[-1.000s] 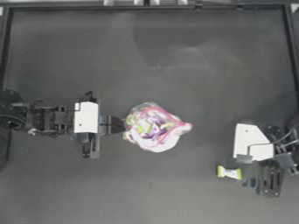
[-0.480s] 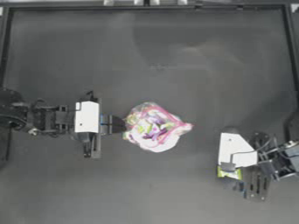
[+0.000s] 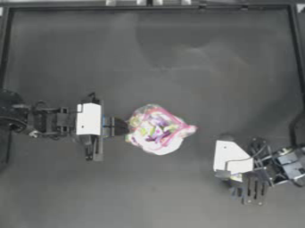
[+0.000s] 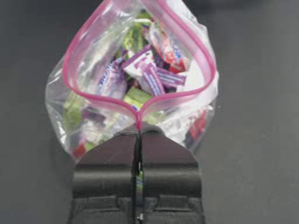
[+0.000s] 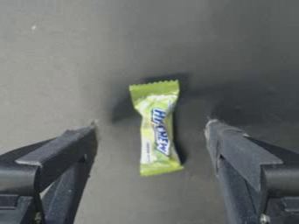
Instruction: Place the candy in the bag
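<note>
Your left gripper point(image 3: 124, 128) sits left of centre on the dark counter point(image 3: 179, 53), and its fingers point(image 4: 169, 162) are pressed together on the pink seal strip point(image 4: 88, 98) of the bag point(image 3: 156, 130); in the left wrist view the strip runs up from that pinch point and splits into a wide loop, so the mouth gapes open on the side away from your gripper; mixed colourful sweets point(image 4: 149, 72) show through the clear plastic inside; from above, the bag lies near the middle of the counter, its long axis roughly left to right, with a pink corner reaching toward the right.

Your right gripper point(image 5: 152, 131) is low at the right side of the counter, well apart from the bag; its fingers point(image 5: 64, 148) are spread wide, one on each side of the candy point(image 5: 156, 127), and neither touches it; the candy lies flat on the counter between them; its long axis runs parallel to the fingers, straight away from the wrist camera, one crimped yellow-green end pointing out past the fingertips and the other back toward the wrist; the printed white middle faces up.

From above, the right arm's white housing point(image 3: 231, 158) covers nearly all of the candy; only a pale sliver shows just beneath its lower edge, so you cannot read the sweet's heading from that view.
</note>
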Controlling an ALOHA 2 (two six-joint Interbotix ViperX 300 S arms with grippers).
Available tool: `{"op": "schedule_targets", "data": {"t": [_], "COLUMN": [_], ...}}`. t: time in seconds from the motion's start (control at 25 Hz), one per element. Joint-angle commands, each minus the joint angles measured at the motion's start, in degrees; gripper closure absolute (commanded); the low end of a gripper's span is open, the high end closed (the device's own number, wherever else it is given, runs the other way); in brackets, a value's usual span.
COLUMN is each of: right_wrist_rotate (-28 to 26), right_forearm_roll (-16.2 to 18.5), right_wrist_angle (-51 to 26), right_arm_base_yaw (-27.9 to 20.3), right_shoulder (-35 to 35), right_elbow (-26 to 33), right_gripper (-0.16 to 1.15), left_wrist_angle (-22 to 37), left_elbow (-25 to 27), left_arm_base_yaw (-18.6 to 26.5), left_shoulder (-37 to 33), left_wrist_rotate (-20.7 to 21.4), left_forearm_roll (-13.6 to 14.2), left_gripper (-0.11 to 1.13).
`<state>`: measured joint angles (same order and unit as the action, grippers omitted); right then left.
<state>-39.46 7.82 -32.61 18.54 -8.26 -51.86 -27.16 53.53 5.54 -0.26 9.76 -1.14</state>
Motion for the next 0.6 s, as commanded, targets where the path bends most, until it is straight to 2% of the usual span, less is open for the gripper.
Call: {"op": "schedule_targets", "data": {"t": [0.04,0.44,0.6], "right_wrist_rotate": [-0.18,-0.26,-0.26], "right_forearm_roll": [0.26,1.14,0.79], "right_wrist_angle": [-0.18,-0.35,-0.35], "right_arm_base_yaw": [0.09,-0.35,-0.35], "right_shoulder": [-0.26,1.49,1.76], "right_elbow": [0.88,0.97,1.05], "right_gripper": [-0.02,-0.02,0.05], "left_wrist_angle": [-0.18,-0.18,-0.26], "left_elbow": [-1.05,-1.23,-1.23], "left_arm_base_yaw": [-0.18,-0.44,-0.53], "left_shoulder": [-1.23,-1.32,-1.32], "left_wrist_rotate": [0.09,0.0,0.0], "left_forearm_roll": [-0.09,0.0,-0.09], "left_gripper": [0.98,0.98,0.98]}}
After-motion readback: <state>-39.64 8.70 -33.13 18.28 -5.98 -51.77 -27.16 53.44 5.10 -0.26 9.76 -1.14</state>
